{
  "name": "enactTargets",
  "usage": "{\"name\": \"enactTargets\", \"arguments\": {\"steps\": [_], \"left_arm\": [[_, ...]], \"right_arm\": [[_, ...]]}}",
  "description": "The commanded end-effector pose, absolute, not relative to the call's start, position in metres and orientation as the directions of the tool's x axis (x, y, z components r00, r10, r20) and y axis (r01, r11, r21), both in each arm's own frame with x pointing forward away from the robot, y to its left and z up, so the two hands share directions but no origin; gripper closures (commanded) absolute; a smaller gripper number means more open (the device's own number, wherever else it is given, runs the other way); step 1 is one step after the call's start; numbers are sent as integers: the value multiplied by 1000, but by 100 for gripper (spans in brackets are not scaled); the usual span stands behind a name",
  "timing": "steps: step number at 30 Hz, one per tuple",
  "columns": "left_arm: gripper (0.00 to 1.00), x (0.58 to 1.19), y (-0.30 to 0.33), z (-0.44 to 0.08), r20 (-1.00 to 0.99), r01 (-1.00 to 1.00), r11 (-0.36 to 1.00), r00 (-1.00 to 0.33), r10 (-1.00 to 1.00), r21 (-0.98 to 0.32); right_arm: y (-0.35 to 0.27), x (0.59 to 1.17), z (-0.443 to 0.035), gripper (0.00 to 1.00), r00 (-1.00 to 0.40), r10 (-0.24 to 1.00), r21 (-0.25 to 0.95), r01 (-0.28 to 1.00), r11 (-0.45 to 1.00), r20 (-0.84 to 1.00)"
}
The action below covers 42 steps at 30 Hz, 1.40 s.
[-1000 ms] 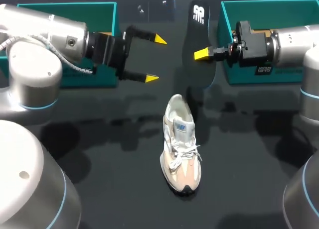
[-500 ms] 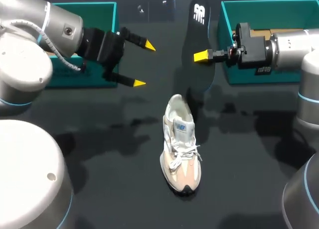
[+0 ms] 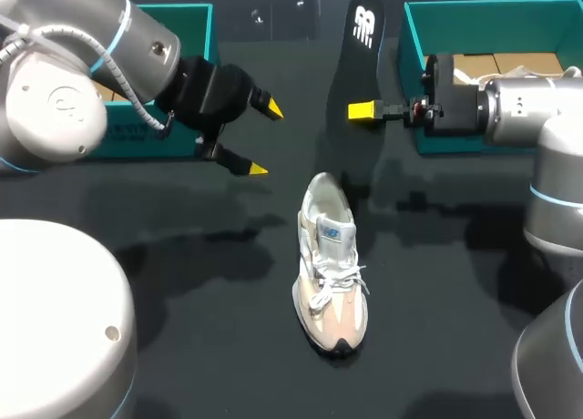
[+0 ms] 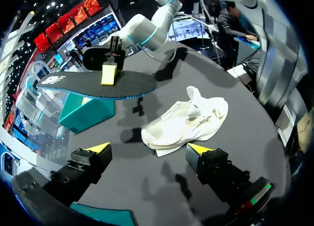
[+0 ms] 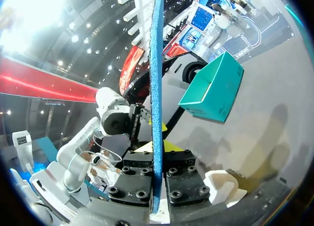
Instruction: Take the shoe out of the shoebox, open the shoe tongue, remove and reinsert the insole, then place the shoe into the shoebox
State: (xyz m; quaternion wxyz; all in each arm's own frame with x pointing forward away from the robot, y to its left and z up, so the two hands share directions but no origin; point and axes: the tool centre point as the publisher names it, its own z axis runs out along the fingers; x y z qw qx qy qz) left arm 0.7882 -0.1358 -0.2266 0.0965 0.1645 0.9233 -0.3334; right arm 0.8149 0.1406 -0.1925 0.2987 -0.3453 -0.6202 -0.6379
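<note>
Right gripper (image 3: 364, 112) is clamped on the insole (image 3: 363, 64), just beyond the shoe (image 3: 330, 264). Left gripper (image 3: 262, 138) hangs to its left, fingers apart.

The shoe (image 3: 330, 278) is soft stuff: white woven mesh and cloth laces, with beige panels that look like suede, though from above I can't be sure. The insole (image 3: 360, 82) has a matt black cloth face, and in the right wrist view its edge is blue foam. The left claw (image 3: 262, 138) and right claw (image 3: 364, 112) are matt black with smooth yellow tips. The left arm (image 3: 64, 109) wears a smooth, satin grey shell. The right shoebox (image 3: 455, 138) is matt teal card. The desk (image 3: 182, 282) is dark and matt, with a faint sheen.
</note>
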Motion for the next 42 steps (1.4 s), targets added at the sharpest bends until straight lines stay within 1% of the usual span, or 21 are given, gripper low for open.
{"name": "enactTargets", "arguments": {"steps": [1, 6, 7, 20, 21, 22, 30, 33, 35, 42], "left_arm": [[0, 791, -142, -237, -219, 304, 813, -950, 221, -496], [0, 777, -141, -256, -146, 242, 843, -970, 195, -480], [0, 772, -140, -261, -168, 235, 872, -969, 179, -430], [0, 772, -140, -261, -168, 235, 872, -969, 179, -430], [0, 771, -142, -270, -155, 232, 873, -971, 182, -429], [0, 770, -143, -276, -161, 239, 876, -969, 187, -420], [0, 768, -150, -305, -130, 229, 881, -973, 191, -415], [0, 767, -151, -312, -104, 229, 879, -973, 204, -419], [0, 765, -152, -314, -72, 245, 875, -969, 237, -418], [0, 765, -152, -314, -72, 245, 875, -969, 237, -418]], "right_arm": [[147, 814, -199, 100, -600, 38, 601, 797, -67, 799], [152, 812, -208, 100, -624, 53, 627, 776, -72, 779], [153, 811, -209, 100, -616, 73, 620, 782, -66, 784], [155, 812, -213, 100, -627, 71, 630, 773, -69, 776], [157, 813, -217, 100, -639, 39, 640, 764, -77, 768], [158, 813, -220, 100, -650, 33, 650, 755, -83, 759], [171, 810, -228, 100, -707, 12, 704, 702, -104, 707], [175, 810, -233, 100, -711, -5, 706, 699, -110, 703], [175, 811, -236, 100, -697, 14, 692, 709, -136, 716], [175, 811, -236, 100, -697, 14, 692, 709, -136, 716]]}}
